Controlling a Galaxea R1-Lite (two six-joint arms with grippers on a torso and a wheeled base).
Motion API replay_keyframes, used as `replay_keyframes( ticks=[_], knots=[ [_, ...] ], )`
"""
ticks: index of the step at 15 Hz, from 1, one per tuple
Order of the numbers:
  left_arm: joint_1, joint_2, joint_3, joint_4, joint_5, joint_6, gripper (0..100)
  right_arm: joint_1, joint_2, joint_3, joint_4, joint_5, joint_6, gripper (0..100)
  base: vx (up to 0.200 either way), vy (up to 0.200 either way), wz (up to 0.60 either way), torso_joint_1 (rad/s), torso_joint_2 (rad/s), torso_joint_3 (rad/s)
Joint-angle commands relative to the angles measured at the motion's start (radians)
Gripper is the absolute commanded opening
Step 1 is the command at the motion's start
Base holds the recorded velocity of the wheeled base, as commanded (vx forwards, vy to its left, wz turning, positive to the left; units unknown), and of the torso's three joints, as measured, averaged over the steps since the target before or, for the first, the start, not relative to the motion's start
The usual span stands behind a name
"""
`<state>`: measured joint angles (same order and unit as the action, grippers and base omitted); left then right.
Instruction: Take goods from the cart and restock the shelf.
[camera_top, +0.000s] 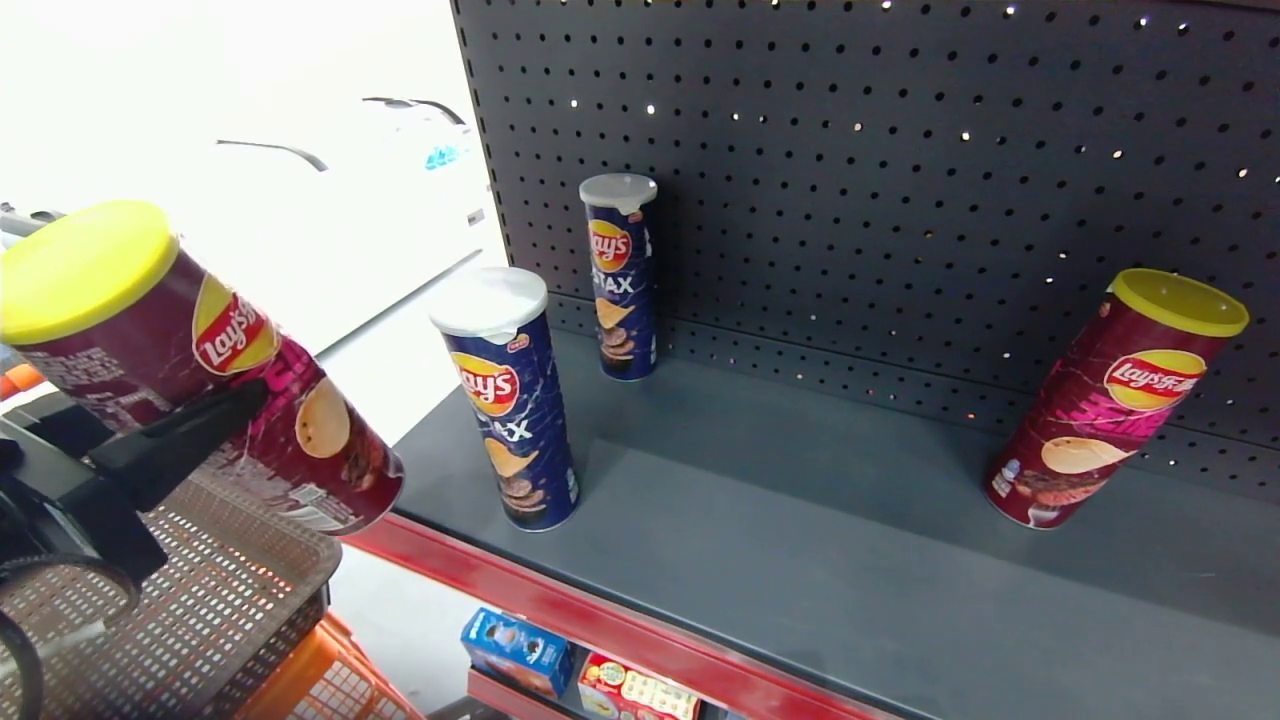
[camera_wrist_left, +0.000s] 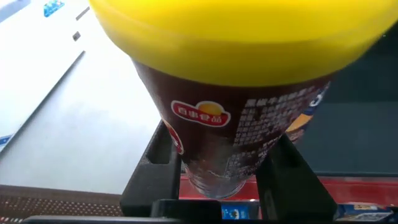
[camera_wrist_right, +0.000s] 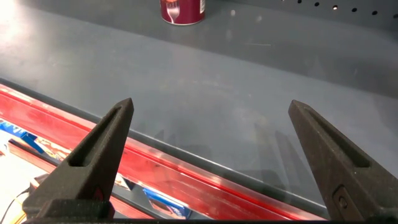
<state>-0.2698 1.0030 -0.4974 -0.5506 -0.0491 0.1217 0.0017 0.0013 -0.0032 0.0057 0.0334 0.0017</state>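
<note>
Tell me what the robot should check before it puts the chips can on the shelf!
1. The left gripper is shut on the held can: ok.
2. The held can is upright: not ok, it is tilted.
3. The held can is over the shelf: not ok, it hangs mostly above the cart basket.
4. Bare shelf between the front blue can and the shelved maroon can: ok.
5. The right gripper is open and empty: ok.

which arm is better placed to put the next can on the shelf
Left. The left gripper is shut on the maroon can, held tilted left of the shelf. The right gripper is open and empty over its front edge.
</note>
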Motion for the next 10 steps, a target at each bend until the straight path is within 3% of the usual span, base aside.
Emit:
replay_keyframes(
  ticks=[1,3,6,10],
  knots=[
    [-0.054,-0.003,0.005,0.003,-0.003,-0.01,0,0.0,0.0,0.0,0.0,0.0,0.0,100,0.0,0.0,0.0,0.0,0.0,0.0],
    [-0.118,-0.003,0.0,0.001,-0.054,-0.039,0,0.0,0.0,0.0,0.0,0.0,0.0,100,0.0,0.0,0.0,0.0,0.0,0.0],
    [-0.123,-0.001,-0.006,0.0,-0.133,-0.048,0,0.0,0.0,0.0,0.0,0.0,0.0,100,0.0,0.0,0.0,0.0,0.0,0.0],
    [-0.184,-0.004,-0.007,0.006,-0.144,-0.048,0,0.0,0.0,0.0,0.0,0.0,0.0,100,0.0,0.0,0.0,0.0,0.0,0.0]
  ],
)
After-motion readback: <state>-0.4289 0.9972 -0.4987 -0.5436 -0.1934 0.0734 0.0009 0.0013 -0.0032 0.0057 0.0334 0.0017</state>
